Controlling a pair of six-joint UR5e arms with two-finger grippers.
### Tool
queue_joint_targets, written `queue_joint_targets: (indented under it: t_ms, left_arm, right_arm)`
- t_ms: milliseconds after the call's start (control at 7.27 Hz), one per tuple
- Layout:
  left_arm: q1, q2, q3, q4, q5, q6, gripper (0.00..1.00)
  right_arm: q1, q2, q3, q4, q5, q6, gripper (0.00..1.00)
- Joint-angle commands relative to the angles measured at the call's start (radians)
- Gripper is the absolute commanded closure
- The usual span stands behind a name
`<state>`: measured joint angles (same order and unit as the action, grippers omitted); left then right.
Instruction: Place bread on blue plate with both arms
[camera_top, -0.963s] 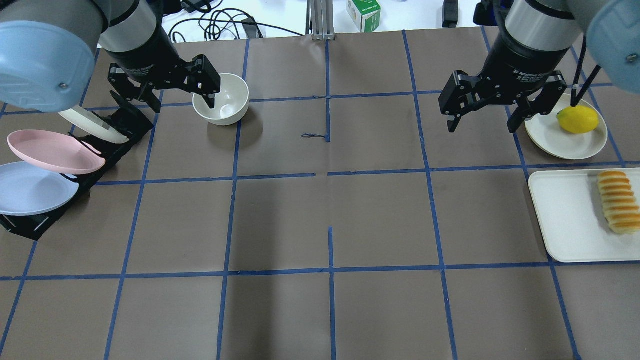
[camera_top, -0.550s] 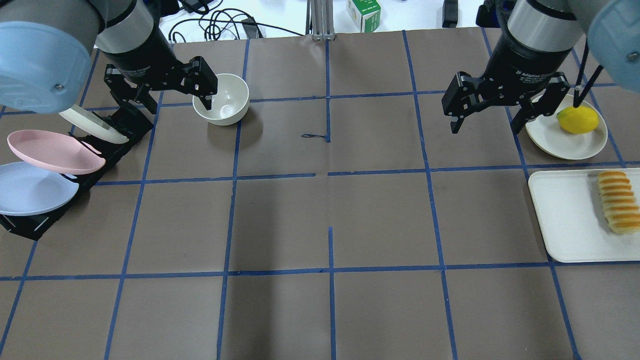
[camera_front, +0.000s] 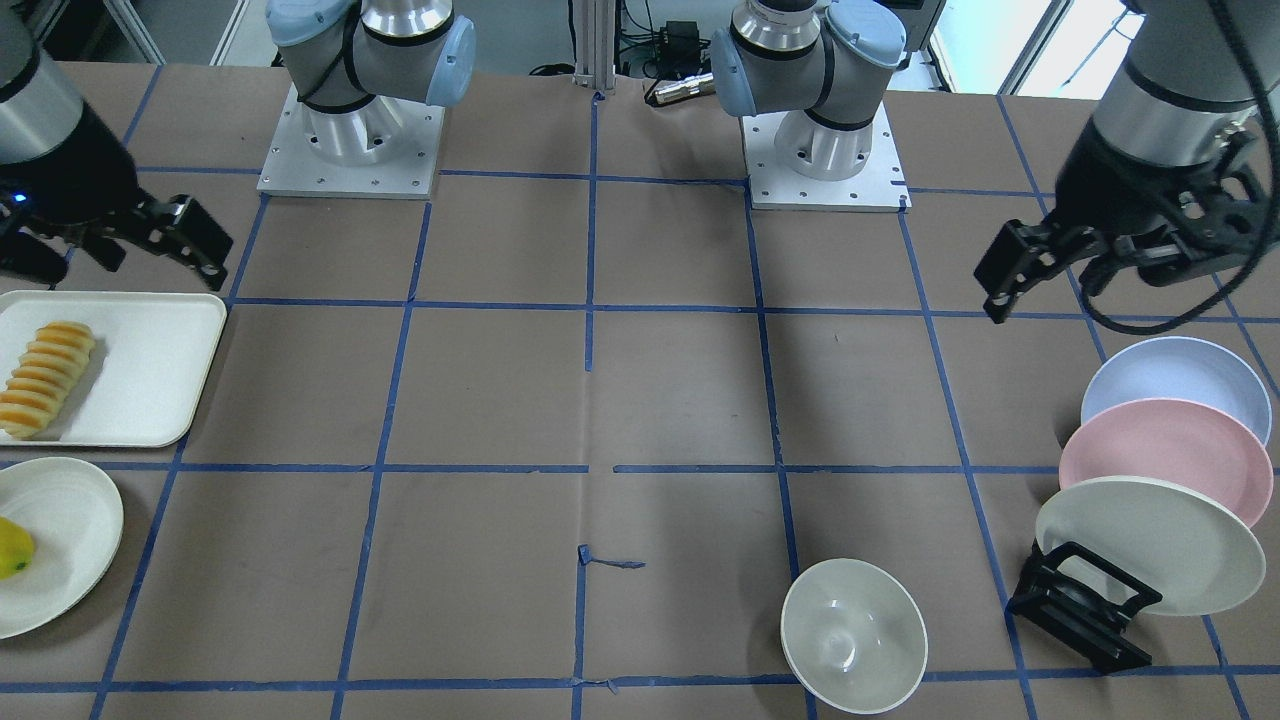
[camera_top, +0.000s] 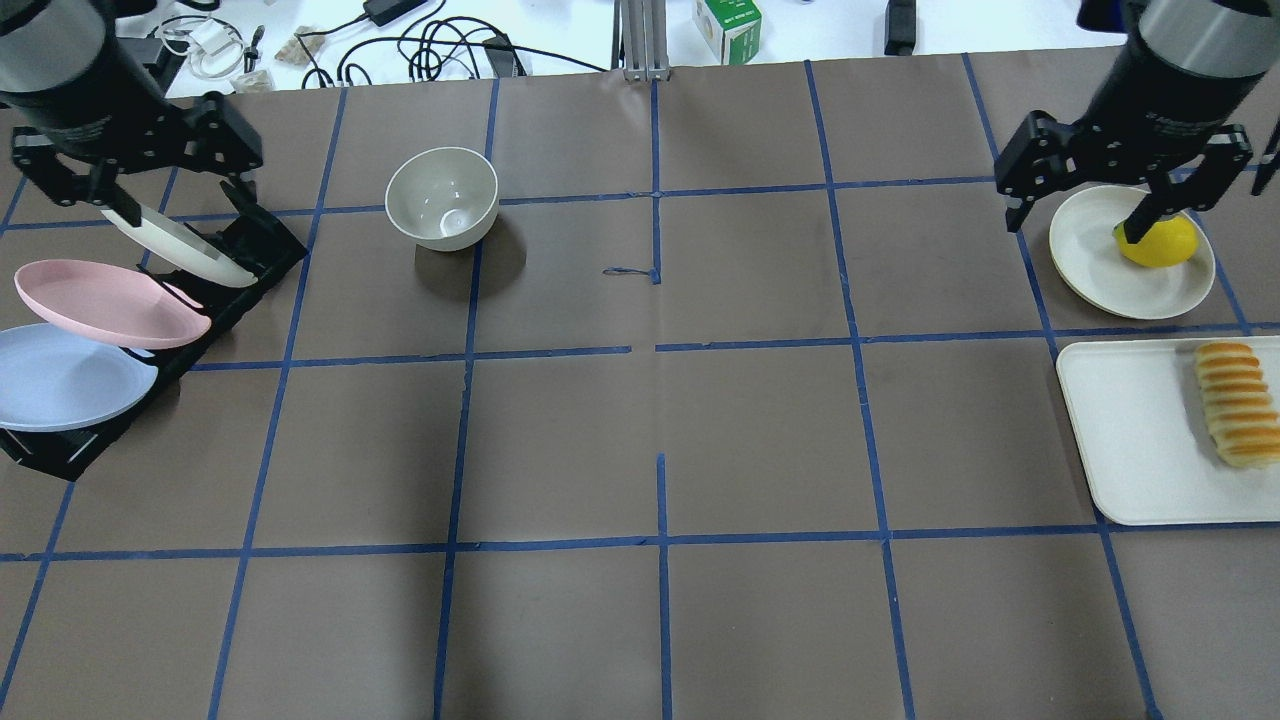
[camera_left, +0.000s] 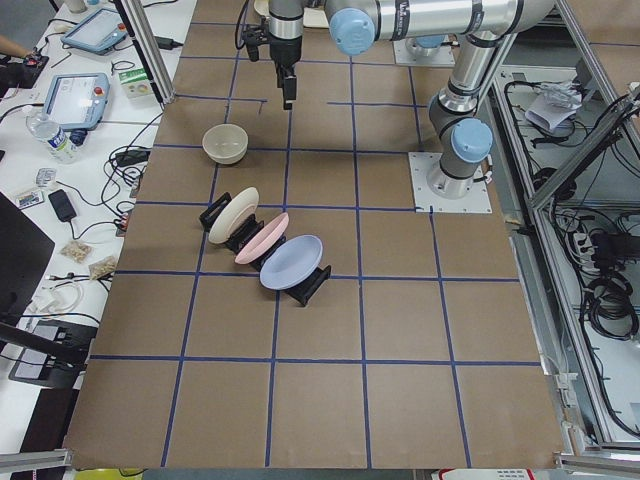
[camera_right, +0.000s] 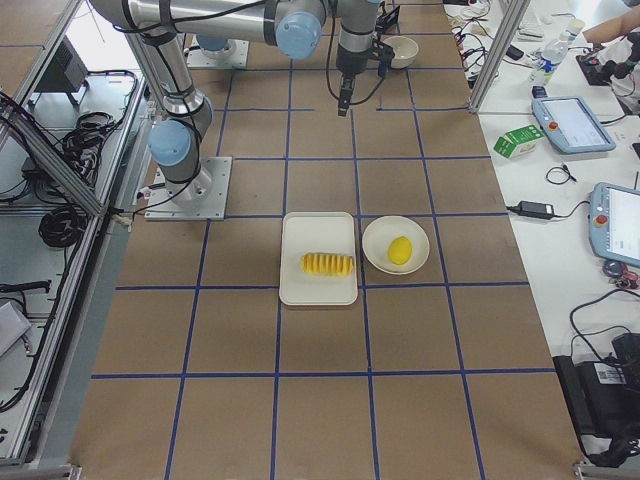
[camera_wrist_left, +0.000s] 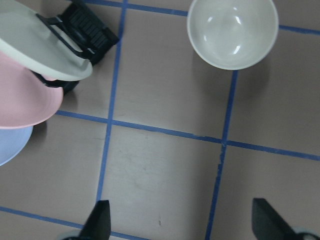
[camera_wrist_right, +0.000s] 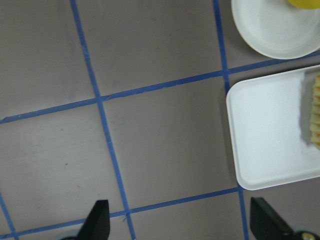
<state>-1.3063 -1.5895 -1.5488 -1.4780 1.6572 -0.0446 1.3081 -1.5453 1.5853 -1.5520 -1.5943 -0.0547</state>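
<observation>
Brown-papered counter (camera_top: 560, 440). Bread (camera_top: 1237, 403) on white tray (camera_top: 1130, 440), 3 o'clock; blue plate (camera_top: 60, 378) racked, 9 o'clock. Left claw (camera_top: 180, 205) and right claw (camera_top: 1075, 228) spread, empty. Loaf probably light, rigid; pinch across its middle.

The bread (camera_top: 1237, 403) is a short loaf of ridged yellow-orange slices with pale edges. It lies flat on a white tray (camera_top: 1130, 440) at the right edge of the table, its length along that edge.

The blue plate (camera_top: 60, 385) is round, plain and pale lavender-blue. It stands tilted in a black rack (camera_top: 60, 450) at the left edge.

The left gripper (camera_top: 175, 195) hangs near the far left corner, jaws wide apart and empty. The right gripper (camera_top: 1075, 225) hangs near the far right corner, also spread and empty.
</observation>
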Motion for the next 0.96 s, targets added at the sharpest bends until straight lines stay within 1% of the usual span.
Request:
queue_joint_targets:
  t_ms: [0, 138, 275, 412, 550, 688, 825]
  left_arm:
    - [0.199, 0.006, -0.008, -0.004, 0.003, 0.046, 0.00]
    - [0.323, 0.000, -0.010, -0.004, -0.002, 0.066, 0.00]
    - [0.426, -0.021, -0.026, 0.001, -0.007, 0.127, 0.00]
    - [0.488, -0.041, -0.058, 0.052, -0.008, 0.191, 0.00]
    - [0.551, -0.091, -0.086, 0.200, -0.014, 0.215, 0.00]
    - [0.555, -0.151, -0.099, 0.294, -0.013, 0.194, 0.00]
    - [0.564, -0.206, -0.090, 0.312, -0.002, 0.193, 0.00]
  right_arm:
    - [-0.155, 0.022, 0.043, -0.086, -0.015, -0.129, 0.00]
    - [-0.218, 0.040, 0.083, -0.167, -0.027, -0.152, 0.00]
    - [-0.260, 0.081, 0.132, -0.268, -0.091, -0.175, 0.00]
    - [-0.282, 0.100, 0.166, -0.389, -0.101, -0.236, 0.00]
    - [-0.315, 0.115, 0.197, -0.427, -0.101, -0.256, 0.00]
    - [-0.358, 0.146, 0.211, -0.445, -0.098, -0.258, 0.00]
    - [-0.401, 0.181, 0.212, -0.447, -0.096, -0.287, 0.00]
